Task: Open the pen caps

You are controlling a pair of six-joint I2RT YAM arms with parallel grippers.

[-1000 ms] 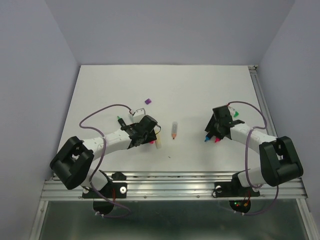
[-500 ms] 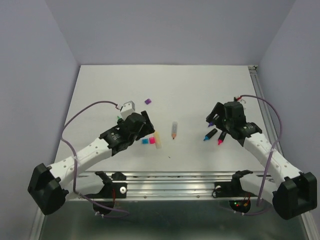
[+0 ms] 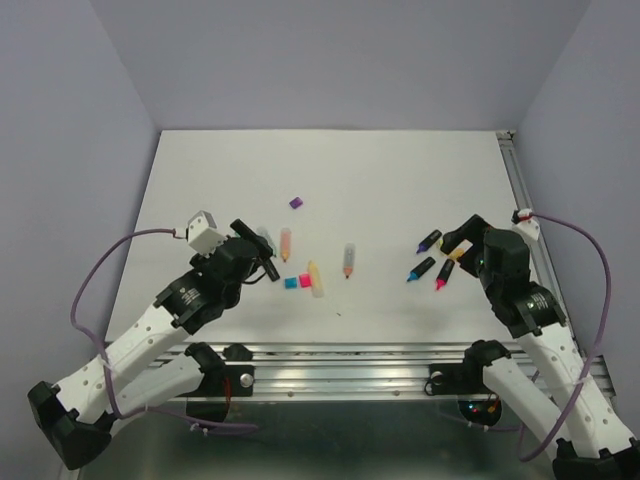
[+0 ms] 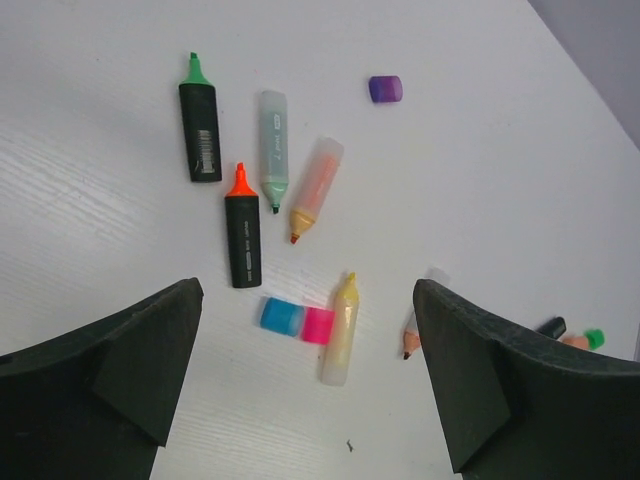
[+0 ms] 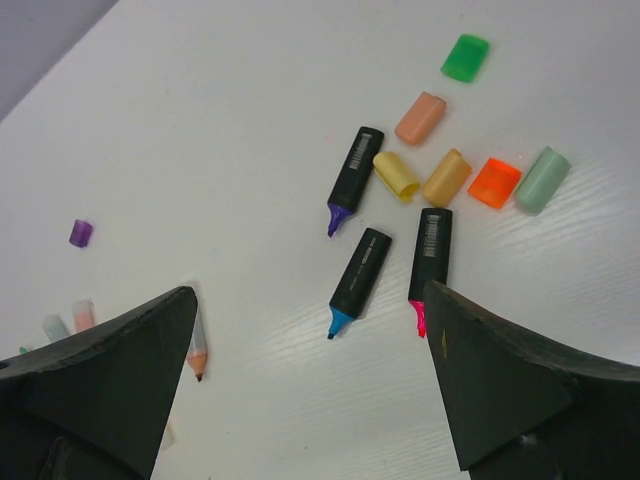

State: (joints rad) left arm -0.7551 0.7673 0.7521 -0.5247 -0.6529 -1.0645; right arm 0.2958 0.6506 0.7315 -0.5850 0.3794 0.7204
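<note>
Okay, white table (image 3: 330, 170) fills the top view, with both my arms coming in from the bottom corners. My left pincer (image 3: 257, 250) sits left of centre and my right pincer (image 3: 462, 240) at the right. Both are spread fully wide with nothing between the fingers, plain in each wrist view.

View differences: the top view covers two black highlighters with my left pincer. The left wrist view shows them, the green-tipped highlighter (image 4: 200, 130) at upper left and the orange-tipped highlighter (image 4: 241, 235) below it. Toward centre lie the mint highlighter (image 4: 273, 145), peach highlighter (image 4: 315, 185) and yellow highlighter (image 4: 341, 330). The right wrist view gives three more black ones mid-frame: purple-tipped highlighter (image 5: 352, 175), blue-tipped highlighter (image 5: 358, 275), pink-tipped highlighter (image 5: 428, 260). A pencil-tipped pen (image 3: 348, 260) lies alone mid-table.

Pen caps: all off, loose on the table, short chunky stubs. Six cluster at the upper right of the right wrist view, mostly hidden behind my right pincer from the top. They are the green cap (image 5: 465, 57), peach cap (image 5: 420, 118), yellow cap (image 5: 396, 174), amber cap (image 5: 446, 177), orange cap (image 5: 494, 183) and mint cap (image 5: 542, 180). Orange and mint lie just beside each other. The blue cap (image 4: 281, 316) and pink cap (image 4: 319, 326) touch side by side at low centre of the left wrist view, just left of the yellow highlighter. The purple cap (image 4: 385, 89) lies alone near the top of that view.
</note>
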